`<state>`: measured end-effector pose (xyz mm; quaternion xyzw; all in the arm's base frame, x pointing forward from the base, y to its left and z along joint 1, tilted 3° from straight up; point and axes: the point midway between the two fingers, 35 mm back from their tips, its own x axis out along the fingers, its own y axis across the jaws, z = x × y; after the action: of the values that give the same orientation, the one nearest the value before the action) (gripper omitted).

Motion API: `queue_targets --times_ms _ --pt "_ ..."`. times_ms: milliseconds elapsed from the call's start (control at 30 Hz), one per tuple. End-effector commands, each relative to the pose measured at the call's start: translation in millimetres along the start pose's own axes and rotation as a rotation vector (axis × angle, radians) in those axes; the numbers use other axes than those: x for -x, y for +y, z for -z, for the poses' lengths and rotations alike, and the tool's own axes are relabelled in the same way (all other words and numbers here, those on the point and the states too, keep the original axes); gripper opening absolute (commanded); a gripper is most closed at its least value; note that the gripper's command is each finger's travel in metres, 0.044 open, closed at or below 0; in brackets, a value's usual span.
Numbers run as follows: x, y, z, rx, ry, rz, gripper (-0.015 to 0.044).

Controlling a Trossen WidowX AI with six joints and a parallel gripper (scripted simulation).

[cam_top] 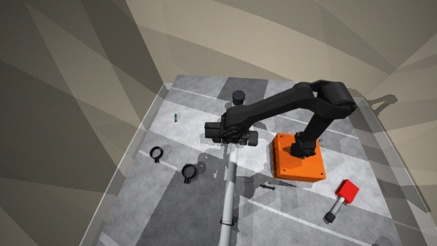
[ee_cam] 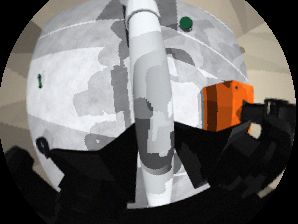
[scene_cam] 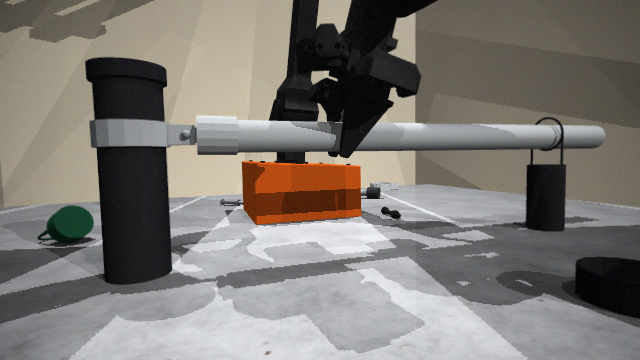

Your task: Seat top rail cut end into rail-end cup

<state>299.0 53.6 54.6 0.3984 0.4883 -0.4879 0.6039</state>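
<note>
The long light-grey top rail (cam_top: 228,201) (scene_cam: 440,136) (ee_cam: 150,65) lies level. Its left end in the exterior view is inside the mouth of the rail-end cup (scene_cam: 217,135) (ee_cam: 143,8); how deep is hidden by the cup. The cup hangs on the brace band (scene_cam: 131,133), high on the black big post (scene_cam: 134,210), a little below the post cap (scene_cam: 126,70). The rail's other end passes through the loop cap (scene_cam: 563,135) on the short post. My gripper (scene_cam: 344,150) (ee_cam: 150,124) is shut on the rail, from above, between cup and loop cap, nearer the cup.
The orange base block (cam_top: 300,160) (scene_cam: 305,192) (ee_cam: 227,106) stands beside the rail. Two black ring bands (cam_top: 156,154) (cam_top: 189,171), a black bolt (cam_top: 268,186), a red-headed mallet (cam_top: 347,191) and a green object (scene_cam: 72,223) (ee_cam: 186,23) lie around on the floor.
</note>
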Motion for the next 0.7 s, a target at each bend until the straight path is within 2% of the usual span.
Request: queue_targets --times_ms 0,667 --pt "0 0 -5 0.0 -0.006 -0.002 0.0" --pt "-2 0 -15 0.0 -0.007 -0.002 0.0"
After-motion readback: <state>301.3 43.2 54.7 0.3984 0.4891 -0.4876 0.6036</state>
